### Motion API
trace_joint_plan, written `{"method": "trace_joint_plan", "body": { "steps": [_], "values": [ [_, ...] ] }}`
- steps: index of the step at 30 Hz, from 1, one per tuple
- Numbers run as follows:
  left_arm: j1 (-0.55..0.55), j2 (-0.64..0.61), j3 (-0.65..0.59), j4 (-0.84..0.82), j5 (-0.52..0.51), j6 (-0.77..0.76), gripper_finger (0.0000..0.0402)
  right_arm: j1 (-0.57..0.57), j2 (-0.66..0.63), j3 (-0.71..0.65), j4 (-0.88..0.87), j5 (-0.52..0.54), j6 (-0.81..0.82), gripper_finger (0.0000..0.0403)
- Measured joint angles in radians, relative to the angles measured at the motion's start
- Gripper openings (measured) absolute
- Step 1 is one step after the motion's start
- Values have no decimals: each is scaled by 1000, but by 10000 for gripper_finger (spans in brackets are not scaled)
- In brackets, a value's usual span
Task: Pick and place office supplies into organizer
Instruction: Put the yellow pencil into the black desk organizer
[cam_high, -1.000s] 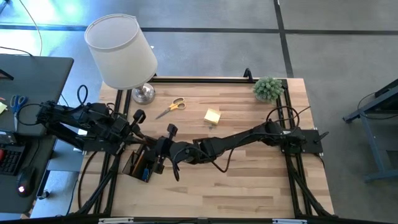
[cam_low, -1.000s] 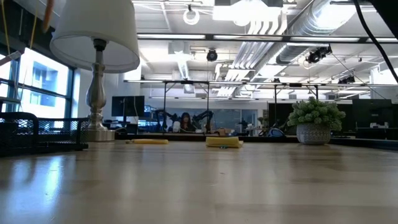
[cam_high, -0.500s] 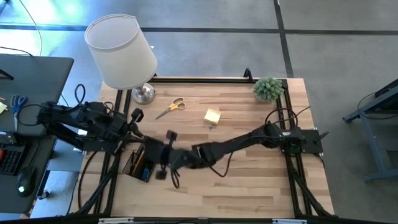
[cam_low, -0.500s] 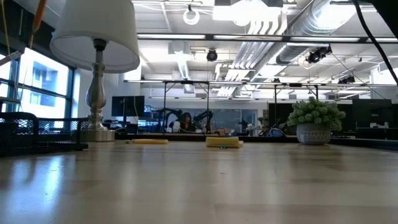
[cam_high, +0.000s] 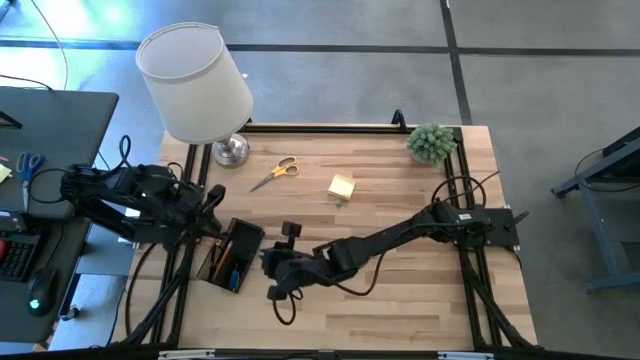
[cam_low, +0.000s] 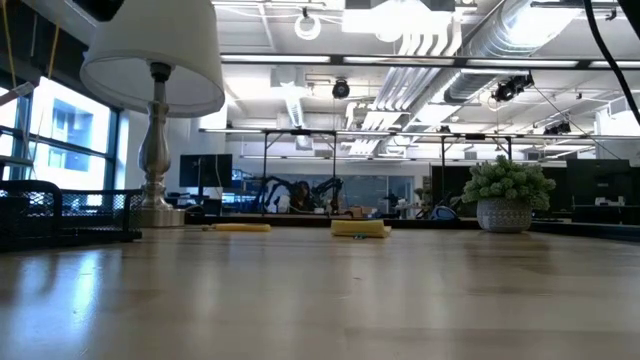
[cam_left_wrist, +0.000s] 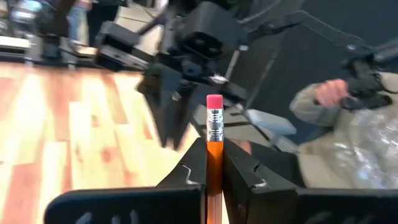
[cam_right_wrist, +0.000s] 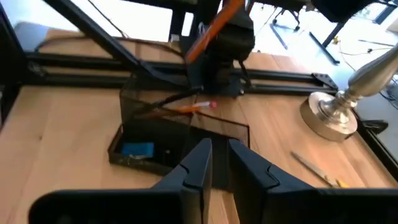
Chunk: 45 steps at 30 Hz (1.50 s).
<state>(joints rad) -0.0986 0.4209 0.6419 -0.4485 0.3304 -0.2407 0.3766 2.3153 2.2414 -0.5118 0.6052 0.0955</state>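
Two arms over a wooden table (cam_high: 400, 300) in the high view; left gripper (cam_high: 212, 197) sits at the table's left edge just beside the black organizer (cam_high: 231, 254), right gripper (cam_high: 283, 262) reaches across to the organizer's right side, near but apart from it; yellow-handled scissors (cam_high: 275, 172) and yellow sticky-note pad (cam_high: 341, 186) lie loose farther back, well apart from the organizer; white lamp (cam_high: 195, 85) at the back left, green plant (cam_high: 431, 141) at the back right corner; low view: organizer's mesh wall (cam_low: 60, 212) at far left, lamp's chrome stem (cam_low: 154, 150) behind it, scissors (cam_low: 238, 227) and sticky-note pad (cam_low: 360, 229) flat on the table farther off, plant pot (cam_low: 505, 197) to the right, no gripper visible; left wrist view: left gripper (cam_left_wrist: 214, 168) is clamped on a wooden pencil (cam_left_wrist: 214, 149), pink eraser end sticking out past the fingers (cam_left_wrist: 245, 168); a person's sleeve and hand (cam_left_wrist: 326, 99) show beyond the table; right wrist view: right gripper (cam_right_wrist: 219, 160) is empty, fingers (cam_right_wrist: 196, 165) parted by a narrow gap, pointed at the organizer (cam_right_wrist: 161, 137); inside it, pencils (cam_right_wrist: 186, 109) lean in the far compartment, a small blue piece (cam_right_wrist: 137, 149) lies in the near one; another orange pencil (cam_right_wrist: 214, 28) is held above the organizer by the left arm; lamp base (cam_right_wrist: 333, 115) and scissors (cam_right_wrist: 314, 169) off to the side.
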Motion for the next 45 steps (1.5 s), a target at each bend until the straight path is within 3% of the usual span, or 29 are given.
{"method": "trace_joint_plan", "body": {
  "steps": [7, 13, 22, 36, 45],
  "values": [
    [-1, -67, -57, 13, 25, 6, 3, 25, 0, 0, -101, 73, 55, 29],
    [-1, -183, -219, 169, 12, -84, 2, 56, 0, 0, -193, 151, 123, 20],
    [-1, -314, -354, 208, -34, -118, 4, 58, 0, 1, -234, 173, 199, 20],
    [0, -415, -454, 218, -25, 52, 5, 58, 0, 1, -263, 162, 296, 16],
    [0, -415, -464, 213, 144, 156, 6, 66, 0, 2, -323, 170, 361, 16]
  ]
}}
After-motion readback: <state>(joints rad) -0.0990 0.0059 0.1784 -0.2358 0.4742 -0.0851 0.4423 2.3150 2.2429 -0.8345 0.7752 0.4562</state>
